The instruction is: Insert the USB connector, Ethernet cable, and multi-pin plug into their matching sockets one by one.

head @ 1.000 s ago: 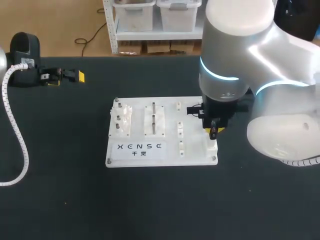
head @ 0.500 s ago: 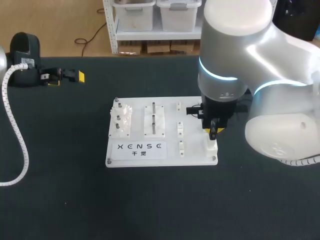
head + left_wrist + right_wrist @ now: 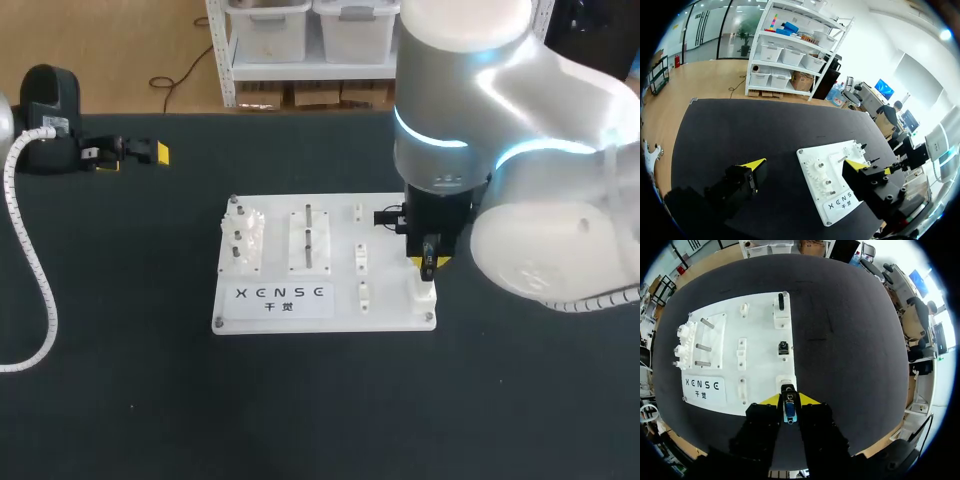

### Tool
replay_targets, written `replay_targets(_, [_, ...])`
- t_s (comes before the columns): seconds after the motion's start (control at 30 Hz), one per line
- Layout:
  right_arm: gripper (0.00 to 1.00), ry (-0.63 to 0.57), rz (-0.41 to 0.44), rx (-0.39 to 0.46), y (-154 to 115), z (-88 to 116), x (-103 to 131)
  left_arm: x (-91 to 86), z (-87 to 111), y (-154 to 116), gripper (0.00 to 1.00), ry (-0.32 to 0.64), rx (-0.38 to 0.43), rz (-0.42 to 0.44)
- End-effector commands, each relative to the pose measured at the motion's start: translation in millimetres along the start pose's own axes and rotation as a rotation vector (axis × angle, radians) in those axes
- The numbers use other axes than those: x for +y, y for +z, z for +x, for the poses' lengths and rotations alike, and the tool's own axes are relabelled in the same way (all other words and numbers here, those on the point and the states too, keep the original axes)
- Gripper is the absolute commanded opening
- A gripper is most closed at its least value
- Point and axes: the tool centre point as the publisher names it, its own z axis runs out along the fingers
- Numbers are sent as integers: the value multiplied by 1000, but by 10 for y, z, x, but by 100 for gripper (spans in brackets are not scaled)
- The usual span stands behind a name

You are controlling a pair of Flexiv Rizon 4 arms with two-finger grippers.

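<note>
The white socket board (image 3: 388,312) lies mid-table. My right gripper (image 3: 428,262) hangs over the board's near right corner, shut on a small USB connector (image 3: 789,409) with a blue insert. The connector's tip sits right at a white socket block (image 3: 785,383), also seen in the head view (image 3: 421,294); whether it is seated is hidden. Farther along the same column are a black socket (image 3: 783,348) and a block with a black plug (image 3: 781,305). My left gripper (image 3: 125,152) rests at the far left, open and holding nothing (image 3: 805,165).
The board (image 3: 760,340) also carries pegs (image 3: 308,237), a gear-like white part (image 3: 246,238) and small white clips (image 3: 359,258). A white corrugated hose (image 3: 38,290) curves along the left of the black table. My right arm's bulky body covers the table to the right.
The right arm's upper body has swung slightly left. Its gripper stays over the near right socket block with the connector. The left arm has not moved.
</note>
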Motion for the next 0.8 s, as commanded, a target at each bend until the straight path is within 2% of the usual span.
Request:
replay_targets(0.03, [0, 5, 17, 26, 199, -27, 14, 0, 0, 0, 100, 0, 0, 0])
replay_targets(0.8, [0, 39, 43, 93, 420, 104, -108, 0, 0, 0, 100, 0, 0, 0])
